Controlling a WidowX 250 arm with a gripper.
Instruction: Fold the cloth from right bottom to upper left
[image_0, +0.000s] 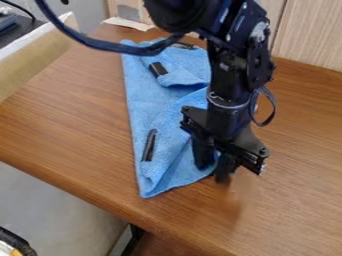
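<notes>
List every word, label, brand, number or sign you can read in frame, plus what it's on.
No readable text anywhere.
Robot arm: pale marks near the upper joints, too small to tell if they're print.
Blue cloth: none legible.
Long dark piece on the cloth: none legible.
Tabletop: none legible.

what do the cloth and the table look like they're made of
The cloth looks like soft microfiber or terry, matte, judging by its fuzzy, textured surface and loose folds. The table appears to be wood or wood-look laminate with a slight sheen: brown, streaked grain runs across the top.
</notes>
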